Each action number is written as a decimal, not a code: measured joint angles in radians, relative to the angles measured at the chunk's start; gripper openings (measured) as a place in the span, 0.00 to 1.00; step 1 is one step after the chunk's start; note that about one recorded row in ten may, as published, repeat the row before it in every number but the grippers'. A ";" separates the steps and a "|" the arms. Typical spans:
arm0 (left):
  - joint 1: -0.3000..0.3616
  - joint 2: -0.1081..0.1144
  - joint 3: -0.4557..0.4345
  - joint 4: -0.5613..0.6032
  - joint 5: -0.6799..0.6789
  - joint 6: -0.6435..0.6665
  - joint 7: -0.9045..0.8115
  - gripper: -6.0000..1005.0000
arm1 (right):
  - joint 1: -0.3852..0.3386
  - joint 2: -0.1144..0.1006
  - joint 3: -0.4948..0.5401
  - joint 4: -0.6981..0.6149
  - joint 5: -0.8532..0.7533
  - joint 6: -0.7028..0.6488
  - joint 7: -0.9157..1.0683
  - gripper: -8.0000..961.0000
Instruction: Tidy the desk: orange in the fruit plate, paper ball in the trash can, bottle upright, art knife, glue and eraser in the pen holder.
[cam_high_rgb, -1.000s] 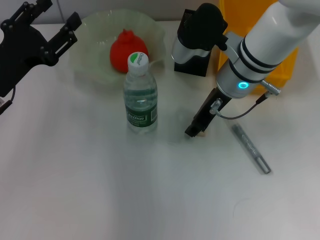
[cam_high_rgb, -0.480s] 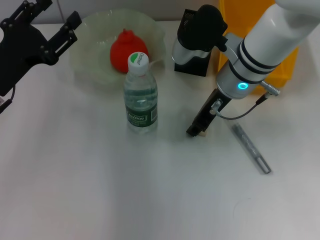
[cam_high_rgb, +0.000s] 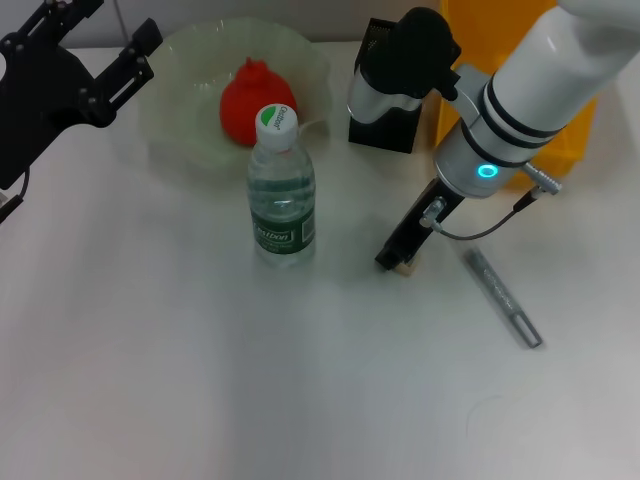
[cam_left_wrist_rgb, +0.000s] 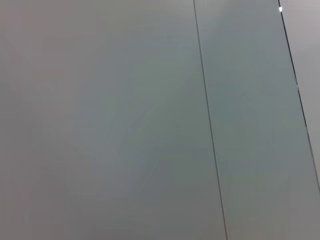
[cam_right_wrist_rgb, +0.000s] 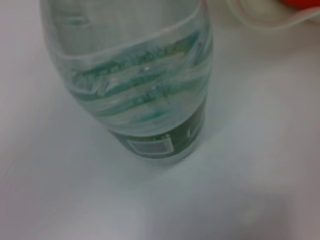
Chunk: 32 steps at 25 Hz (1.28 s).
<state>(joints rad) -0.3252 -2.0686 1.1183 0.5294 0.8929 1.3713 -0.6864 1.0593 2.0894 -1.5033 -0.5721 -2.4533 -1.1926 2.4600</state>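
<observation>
Eraser (cam_high_rgb: 406, 266): small beige block on the desk (cam_high_rgb: 200, 380), to the right of the bottle (cam_high_rgb: 281, 195), touching the tip of the right gripper (cam_high_rgb: 398, 256). Gripper's dark fingers angle down onto it and seem to pinch it; how wide they stand cannot be told from the head view. Bottle upright, white cap on top, open desk all round its base; the right wrist view shows its lower body (cam_right_wrist_rgb: 145, 95) and green label close up, with a bit of the fruit plate's rim (cam_right_wrist_rgb: 260, 20) behind. Fruit plate (cam_high_rgb: 180, 120) just behind the bottle, orange (cam_high_rgb: 255, 100) resting inside. Pen holder (cam_high_rgb: 385, 125) behind and right of the bottle, partly hidden by the right arm; trash can (cam_high_rgb: 470, 40) right of that. 1 grey stick-shaped tool (cam_high_rgb: 503, 297) lies flat well right of the bottle, just beyond the eraser. Wide bare desk in front of the bottle. Left gripper (cam_high_rgb: 95, 60) raised, left of the plate, fingers spread apart, empty.
</observation>
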 joint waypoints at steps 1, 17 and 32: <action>0.000 0.000 0.000 0.000 0.000 0.000 0.000 0.71 | -0.008 -0.003 0.019 -0.001 0.012 -0.002 0.000 0.29; -0.002 0.001 -0.002 -0.008 0.002 0.002 0.001 0.71 | -0.362 -0.022 0.592 -0.172 0.526 -0.088 -0.329 0.27; 0.003 -0.001 -0.024 -0.033 0.002 -0.003 0.002 0.71 | -0.333 -0.005 0.607 0.119 1.009 0.223 -1.145 0.27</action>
<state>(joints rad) -0.3218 -2.0693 1.0943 0.4962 0.8950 1.3686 -0.6841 0.7258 2.0845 -0.8959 -0.4529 -1.4441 -0.9700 1.3154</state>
